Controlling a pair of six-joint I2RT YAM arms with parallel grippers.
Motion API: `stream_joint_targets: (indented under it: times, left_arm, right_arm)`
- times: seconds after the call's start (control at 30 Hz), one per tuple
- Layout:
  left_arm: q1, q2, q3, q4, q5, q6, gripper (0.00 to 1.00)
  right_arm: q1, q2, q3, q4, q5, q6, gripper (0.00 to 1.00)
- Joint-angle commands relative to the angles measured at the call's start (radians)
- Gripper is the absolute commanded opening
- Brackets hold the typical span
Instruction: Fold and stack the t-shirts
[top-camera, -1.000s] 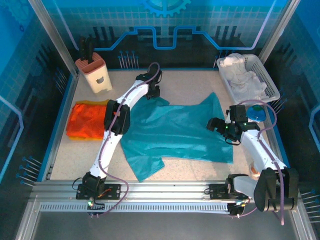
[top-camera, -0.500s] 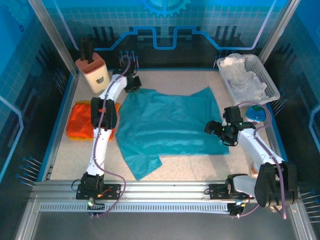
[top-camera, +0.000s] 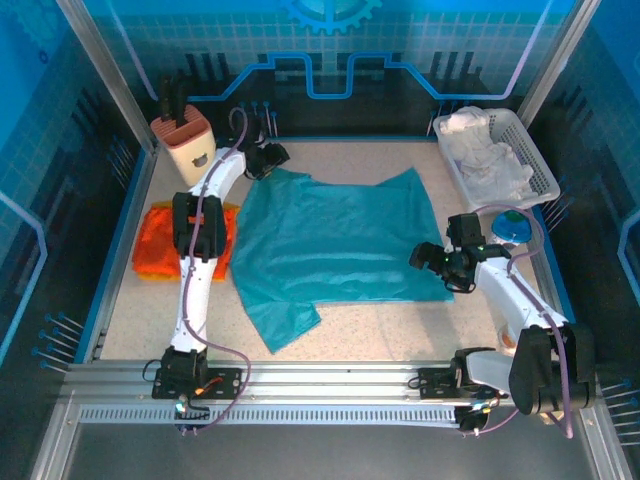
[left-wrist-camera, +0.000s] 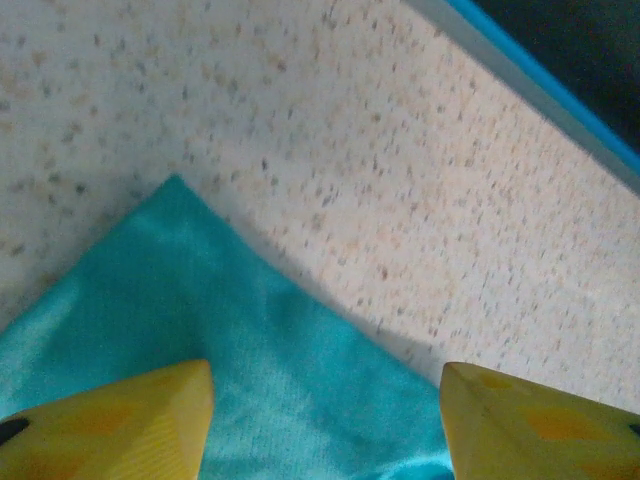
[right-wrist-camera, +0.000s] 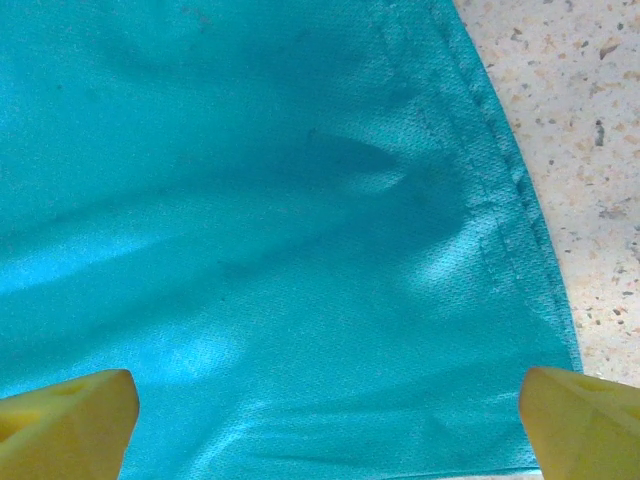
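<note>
2 t-shirts down on the speckled table (top-camera: 380, 325), each placed here from the fingers. For the left gripper (top-camera: 275, 160): seen from its wrist with yellow fingers (left-wrist-camera: 110, 425) spread wide and pinching nothing. Between those 2 fingers and just ahead of the tips, the teal t-shirt (left-wrist-camera: 200, 320), tapering to 1 pointed corner, with bare table past that corner and a blue border (left-wrist-camera: 560, 95) farther beyond. From above, lies opened out flat across the middle, running from the left fingertips at its far left corner to the right fingertips near its right edge, 1 sleeve sticking out toward the arm bases. For the right gripper (top-camera: 420, 258): likewise parted, fingers (right-wrist-camera: 65, 410) far apart at the 2 lower corners of the wrist view, clamping nothing. Between and ahead of them, smooth teal cloth with a few shallow creases; stitched hem (right-wrist-camera: 500, 190) curving down toward the right-hand finger, bare table outside it. Whether either set of tips touches the cloth: cannot tell. Behind the left fingers, on the outer side of that arm, the orange t-shirt (top-camera: 165, 245), lying flat in a rough rectangle, yellow edge showing at its near side. Just to the left of the left fingers, a beige knife block (top-camera: 190, 148). Well beyond the right fingers, a white basket (top-camera: 545, 178) with pale cloth (top-camera: 480, 150) heaped inside; close behind the right gripper, beside the wrist, a small blue object (top-camera: 513, 222).
</note>
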Motion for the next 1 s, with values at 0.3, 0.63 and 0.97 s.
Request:
stream_joint_targets:
  times: [0.3,0.63,0.97]
  left_arm:
    - [-0.026,-0.512,-0.641,0.013,-0.008,0.118,0.65]
    - [-0.099,-0.853,-1.107,-0.103,0.012,0.123,0.63]
    - [-0.251,-1.222,-1.507,-0.193,0.008,-0.023,0.62]
  right_arm:
    - [-0.089,-0.086,-0.092,0.017,-0.063,0.056,0.82]
    - [-0.191,-0.075,-0.118,0.001,-0.170,-0.011,0.93]
    - [-0.190,-0.082,-0.128,-0.043,-0.124,-0.060,1.00]
